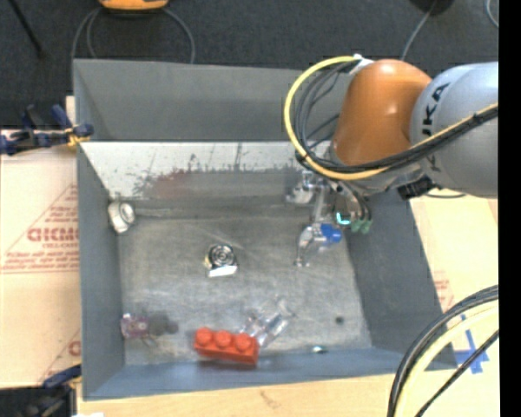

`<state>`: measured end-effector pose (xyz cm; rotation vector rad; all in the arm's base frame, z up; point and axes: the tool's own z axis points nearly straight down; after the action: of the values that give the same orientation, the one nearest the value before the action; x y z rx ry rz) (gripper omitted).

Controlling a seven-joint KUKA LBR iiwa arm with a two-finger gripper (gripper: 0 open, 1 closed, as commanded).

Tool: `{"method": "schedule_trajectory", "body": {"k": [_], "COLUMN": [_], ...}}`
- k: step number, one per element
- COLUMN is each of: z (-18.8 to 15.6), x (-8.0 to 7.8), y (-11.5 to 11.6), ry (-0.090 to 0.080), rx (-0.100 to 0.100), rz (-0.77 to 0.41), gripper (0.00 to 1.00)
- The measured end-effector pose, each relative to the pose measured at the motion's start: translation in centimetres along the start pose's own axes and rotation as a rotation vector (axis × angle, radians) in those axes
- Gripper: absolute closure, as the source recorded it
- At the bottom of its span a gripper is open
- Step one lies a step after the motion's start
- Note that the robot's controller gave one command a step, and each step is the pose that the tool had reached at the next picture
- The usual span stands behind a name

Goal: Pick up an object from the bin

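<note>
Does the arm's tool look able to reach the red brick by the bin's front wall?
Probably yes. The red brick lies uncovered and open from above, some way from the tool. The front wall and a clear plastic piece close beside it may crowd a grasp.

We see the arm (473,133) reaching in from the right, its thick grey link lying across the upper right of the view with dark lettering on its side. At the wrist sits a rounded orange cover (375,111), turned up toward the camera. A bundle of yellow and black cables (297,102) loops round the cover's left side and runs back under it. Below the cover the metal gripper (313,241) hangs down, pointing away from the wrist and a little to the left. We make out small blue and green parts on its body.
</note>
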<state>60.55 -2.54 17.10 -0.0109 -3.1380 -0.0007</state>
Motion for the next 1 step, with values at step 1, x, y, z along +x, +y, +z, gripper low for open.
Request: {"method": "schedule_trajectory", "body": {"k": [1], "z": [7.93], "x": [-3.77], "y": [5.89], "ry": [-0.004], "rx": [0.000], "rz": [-0.108], "gripper": [0.00]}}
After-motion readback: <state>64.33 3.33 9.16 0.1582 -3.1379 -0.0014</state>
